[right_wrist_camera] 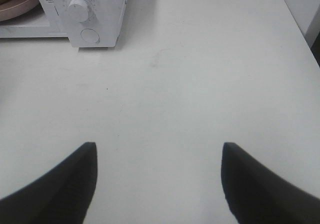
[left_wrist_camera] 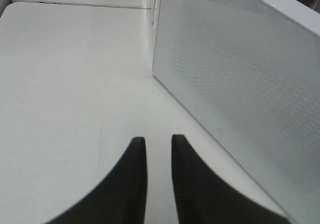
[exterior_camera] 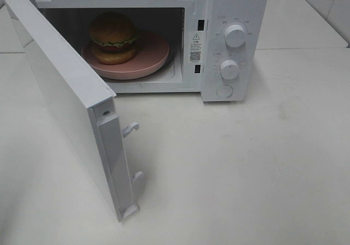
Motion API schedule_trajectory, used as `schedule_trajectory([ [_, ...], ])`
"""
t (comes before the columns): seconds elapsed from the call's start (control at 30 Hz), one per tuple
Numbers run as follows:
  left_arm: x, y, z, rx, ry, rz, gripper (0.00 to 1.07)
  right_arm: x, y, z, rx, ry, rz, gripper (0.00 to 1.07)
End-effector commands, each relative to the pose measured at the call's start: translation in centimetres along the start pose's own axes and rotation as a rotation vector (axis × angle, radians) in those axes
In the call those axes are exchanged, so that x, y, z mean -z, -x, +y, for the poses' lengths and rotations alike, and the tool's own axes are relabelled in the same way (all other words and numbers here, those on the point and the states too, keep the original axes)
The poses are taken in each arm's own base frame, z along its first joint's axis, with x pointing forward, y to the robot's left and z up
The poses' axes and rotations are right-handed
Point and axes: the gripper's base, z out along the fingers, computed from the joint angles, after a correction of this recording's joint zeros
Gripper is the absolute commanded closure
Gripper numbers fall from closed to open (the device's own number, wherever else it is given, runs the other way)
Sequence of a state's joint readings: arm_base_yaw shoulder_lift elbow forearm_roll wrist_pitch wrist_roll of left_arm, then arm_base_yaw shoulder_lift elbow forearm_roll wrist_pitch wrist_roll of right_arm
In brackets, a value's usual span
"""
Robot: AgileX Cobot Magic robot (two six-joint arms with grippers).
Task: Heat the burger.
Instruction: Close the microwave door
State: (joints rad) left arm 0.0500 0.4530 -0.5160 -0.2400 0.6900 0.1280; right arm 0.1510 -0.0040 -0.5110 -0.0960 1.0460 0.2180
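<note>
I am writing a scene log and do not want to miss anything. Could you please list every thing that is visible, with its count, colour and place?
microwave: one, white, at the back of the table
door: one, white, open, standing out toward the front left
burger: one, golden-brown bun with green and red layers, on the plate
plate: one, pink, inside the microwave
knobs: two, white, one above the other on the panel
button: one, white, below the knobs
table: one, white, under everything
left gripper: one, black, beside the door, nearly shut, empty
right gripper: one, black, over bare table, open, empty
</note>
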Motion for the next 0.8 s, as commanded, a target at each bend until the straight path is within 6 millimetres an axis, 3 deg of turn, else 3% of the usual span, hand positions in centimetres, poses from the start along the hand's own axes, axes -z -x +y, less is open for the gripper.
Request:
schedule_trajectory([
  [0.03,-1.4,0.9,0.2,-0.001,0.008,-0.003,1.07,0.3,-0.2,0.0,0.002,-0.001,-0.029,0.39],
  [0.2,-3.6,1.5,0.7,-0.003,0.02,-0.04,1.07,0.3,-0.2,0.0,0.002,-0.001,-0.029,0.39],
  [0.4,-6.4,0.7,1.6,0.033,0.059,-0.134,1.07,0.3,-0.2,0.0,0.002,-0.001,-0.029,0.39],
  [0.8,-8.3,-0.5,3.3,0.048,0.198,-0.251,1.07,0.3,-0.2,0.0,0.002,-0.001,-0.029,0.39],
])
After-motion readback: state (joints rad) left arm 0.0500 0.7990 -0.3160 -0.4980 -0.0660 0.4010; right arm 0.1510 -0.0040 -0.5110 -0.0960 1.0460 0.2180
